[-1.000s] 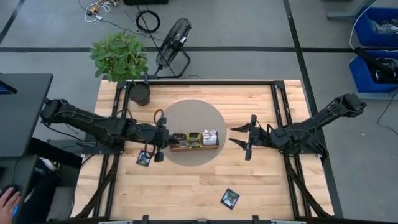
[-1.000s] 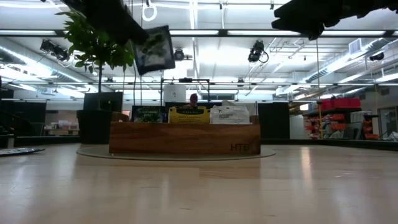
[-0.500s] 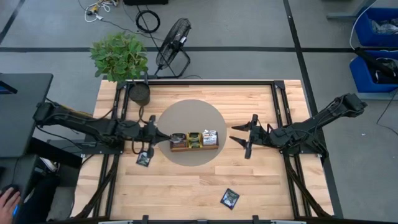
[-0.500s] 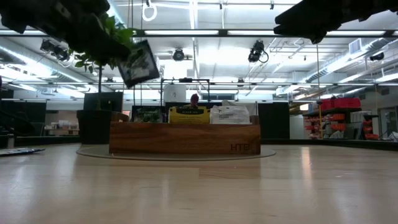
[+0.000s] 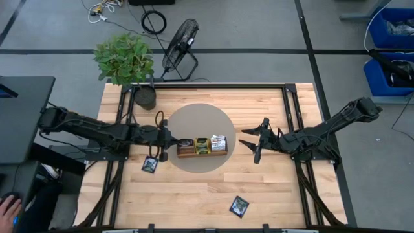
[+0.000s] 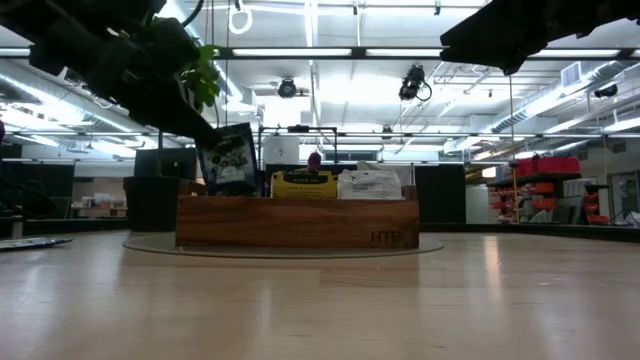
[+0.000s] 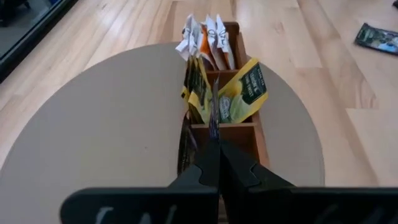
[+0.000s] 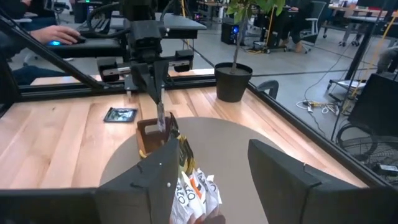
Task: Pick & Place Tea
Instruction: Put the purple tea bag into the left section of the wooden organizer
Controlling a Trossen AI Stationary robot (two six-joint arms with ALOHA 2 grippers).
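A long brown wooden tray (image 5: 202, 147) stands on a round grey mat, with yellow sachets (image 7: 239, 96) and white-and-orange sachets (image 7: 205, 37) upright in its compartments. My left gripper (image 5: 164, 140) is over the tray's left end, shut on a black sachet with a green label (image 6: 228, 158). Its lower edge sits at the tray's top rim. Two more black sachets lie flat on the table, one left of the mat (image 5: 150, 164) and one near the near edge (image 5: 239, 206). My right gripper (image 5: 251, 144) hovers open just right of the tray. My left gripper pinches the black sachet between its two fingers at the upper edge (image 6: 215, 135). The fingers come slanting down from the table's left. The sachet hangs upright below them, edge-on (image 7: 214, 106) in the left wrist view, with its lower part at the tray's left end compartment.
A potted plant (image 5: 143, 97) stands at the table's far left corner, behind the mat (image 5: 194, 120). A floor fan (image 5: 181, 39) is beyond the far edge. Bare wood stretches along the near side. A person's hand (image 5: 8, 208) shows off the table at lower left.
My left gripper has swung slightly toward the table's left and back toward the tray while coming down. The black sachet, held high and tilted a second ago, now hangs upright and much lower, at the tray's left end.
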